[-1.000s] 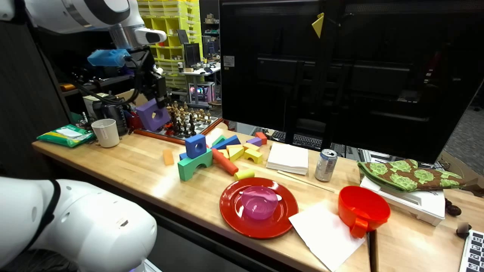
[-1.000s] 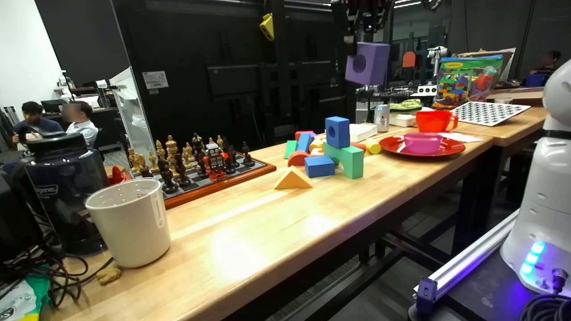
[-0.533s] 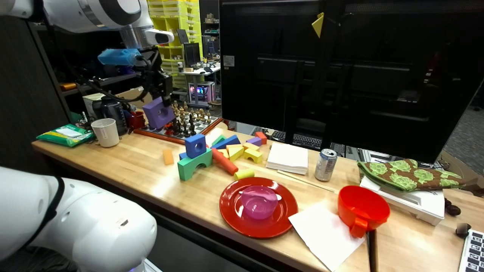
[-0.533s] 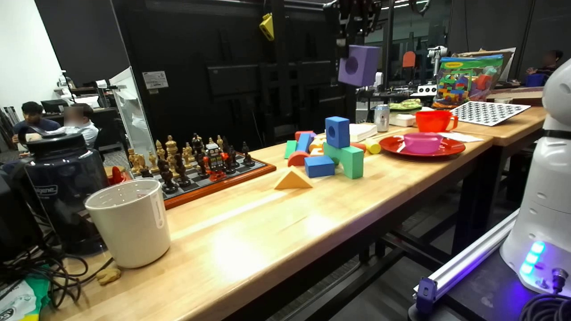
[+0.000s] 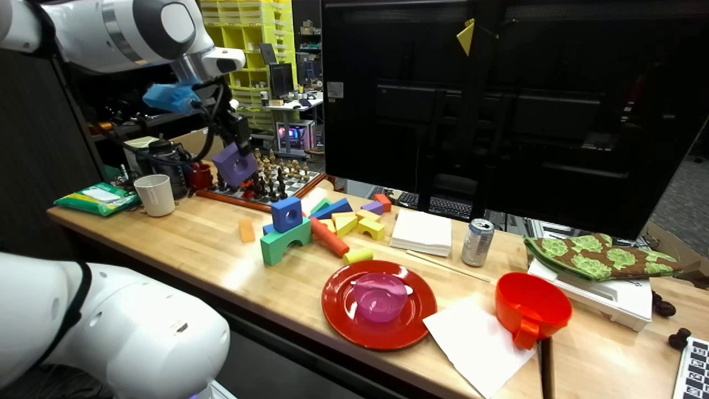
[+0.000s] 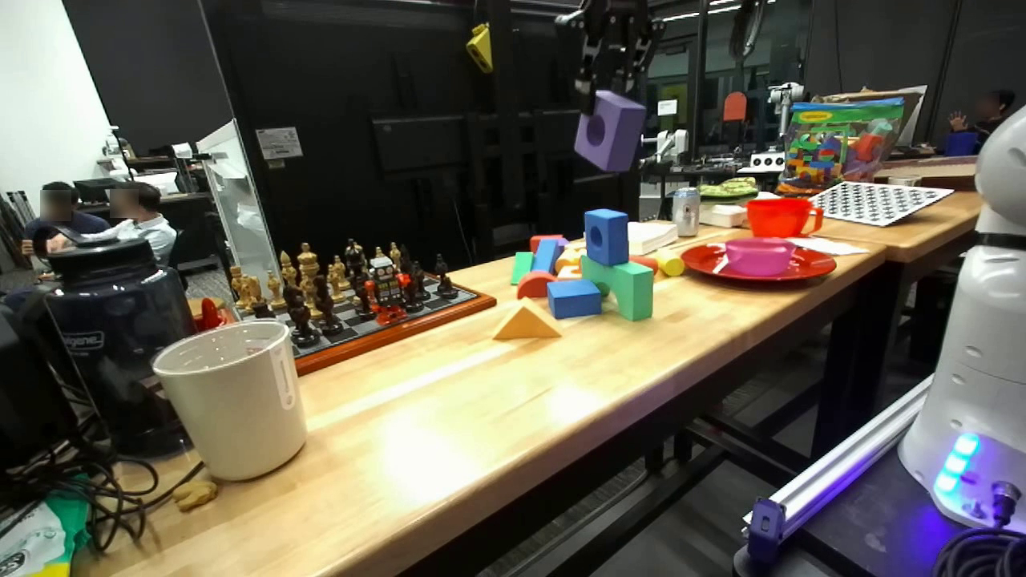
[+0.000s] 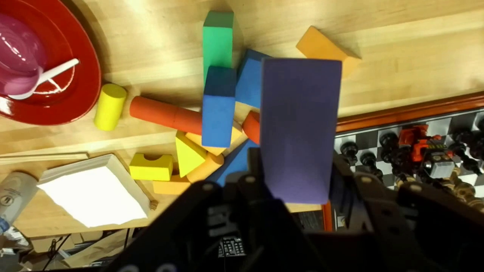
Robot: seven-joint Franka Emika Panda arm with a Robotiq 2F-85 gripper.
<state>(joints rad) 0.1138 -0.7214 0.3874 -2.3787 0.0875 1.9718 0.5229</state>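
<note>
My gripper [image 7: 295, 162] is shut on a purple block [image 7: 300, 117] with a round hole, its fingers [image 7: 254, 162] pressing on two opposite sides. In both exterior views the purple block [image 6: 625, 135] hangs tilted in the air, high above the table. Seen from the wrist, it covers part of the blocks below. Among these, a blue block with a hole [image 6: 616, 239] rests on top of a green arch [image 6: 635, 292]. A plain blue block [image 6: 574, 300] lies beside the arch, and an orange triangle [image 6: 526, 323] stands apart from the pile. The hole is hidden in the wrist view.
A chessboard [image 6: 401, 330] full of pieces lies along the back edge. Near the pile are a red plate [image 5: 346, 327] bearing a pink bowl [image 5: 379, 299], white napkins [image 5: 422, 231] and a can [image 5: 476, 244]. A large black monitor [image 5: 388, 138] rises behind; a white mug [image 5: 156, 197] stands far off.
The arm has carried the purple block leftward and slightly down in an exterior view. Over the last half second the wrist and block have tilted. The blocks on the table stayed put.
</note>
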